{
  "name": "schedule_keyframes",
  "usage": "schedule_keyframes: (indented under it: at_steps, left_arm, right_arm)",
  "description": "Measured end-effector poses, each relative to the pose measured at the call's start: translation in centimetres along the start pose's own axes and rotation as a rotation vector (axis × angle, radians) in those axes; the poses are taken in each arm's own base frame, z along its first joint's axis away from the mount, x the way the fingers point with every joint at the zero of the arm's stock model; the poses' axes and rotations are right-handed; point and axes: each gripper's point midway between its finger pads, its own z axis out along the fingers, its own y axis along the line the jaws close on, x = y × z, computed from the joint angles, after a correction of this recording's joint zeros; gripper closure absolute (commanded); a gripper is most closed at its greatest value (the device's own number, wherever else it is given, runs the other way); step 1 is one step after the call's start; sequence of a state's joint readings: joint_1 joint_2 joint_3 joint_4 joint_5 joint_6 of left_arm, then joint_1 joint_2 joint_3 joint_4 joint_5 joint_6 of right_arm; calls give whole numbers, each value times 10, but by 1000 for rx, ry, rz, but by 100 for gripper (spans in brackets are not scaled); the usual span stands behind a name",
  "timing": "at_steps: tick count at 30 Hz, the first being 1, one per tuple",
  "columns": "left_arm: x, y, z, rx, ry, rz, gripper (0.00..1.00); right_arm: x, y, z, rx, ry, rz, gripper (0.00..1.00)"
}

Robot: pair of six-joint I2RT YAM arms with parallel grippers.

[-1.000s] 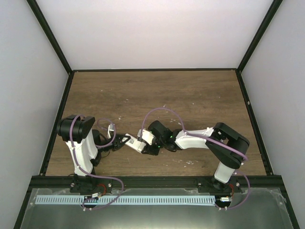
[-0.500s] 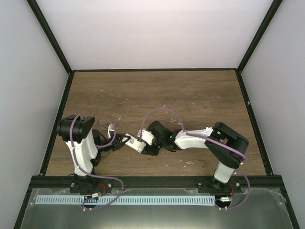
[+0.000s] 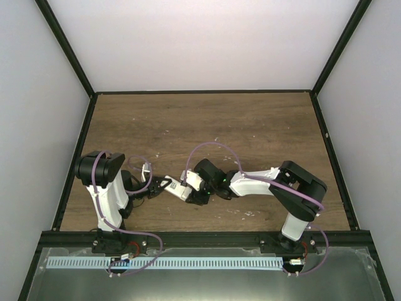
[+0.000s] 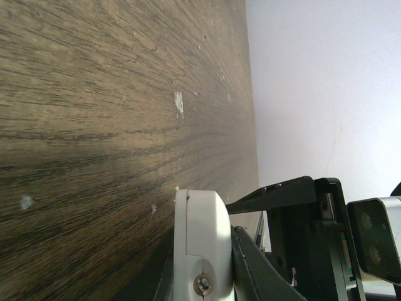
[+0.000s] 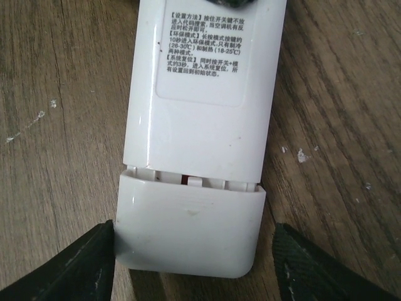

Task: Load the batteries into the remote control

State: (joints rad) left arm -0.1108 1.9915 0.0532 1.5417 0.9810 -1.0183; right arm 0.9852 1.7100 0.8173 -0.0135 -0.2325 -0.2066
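The white remote control [image 3: 177, 189] lies back side up between the two grippers, low over the wooden table. My left gripper [image 3: 164, 184] is shut on its far end; in the left wrist view the remote [image 4: 200, 232] shows edge-on between the dark jaws of the gripper [image 4: 203, 279]. In the right wrist view the remote [image 5: 207, 94] shows its printed label. A white battery cover [image 5: 188, 226] sits on its near end with a narrow gap. My right gripper [image 5: 194, 257] is open astride the cover; the left finger [image 5: 81, 269] touches it. The batteries are hidden.
The wooden table [image 3: 250, 125] is walled in by white panels with a black frame. A purple cable [image 3: 213, 145] loops above the right arm. A metal rail with a white strip [image 3: 163, 262] runs along the near edge.
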Motion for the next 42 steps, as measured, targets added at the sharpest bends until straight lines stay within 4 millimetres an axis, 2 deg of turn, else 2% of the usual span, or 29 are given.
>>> schedule_keyframes:
  at_steps: [7, 13, 20, 27, 31, 42]
  left_arm:
    - [0, 0, 0, 0, 0, 0, 100]
    - [0, 0, 0, 0, 0, 0, 100]
    - [0, 0, 0, 0, 0, 0, 100]
    - [0, 0, 0, 0, 0, 0, 100]
    - [0, 0, 0, 0, 0, 1, 100]
    - [0, 0, 0, 0, 0, 1, 100]
  right_arm:
    - [-5, 2, -3, -9, -19, -13, 28]
    - [-12, 5, -8, -20, -46, -28, 26]
    - [-23, -4, -18, 40, -93, -23, 25]
    - [-17, -18, -11, 103, -60, 10, 25]
    - [-21, -22, -12, 114, -67, 26, 25]
    - [-20, -25, -11, 118, -64, 38, 25]
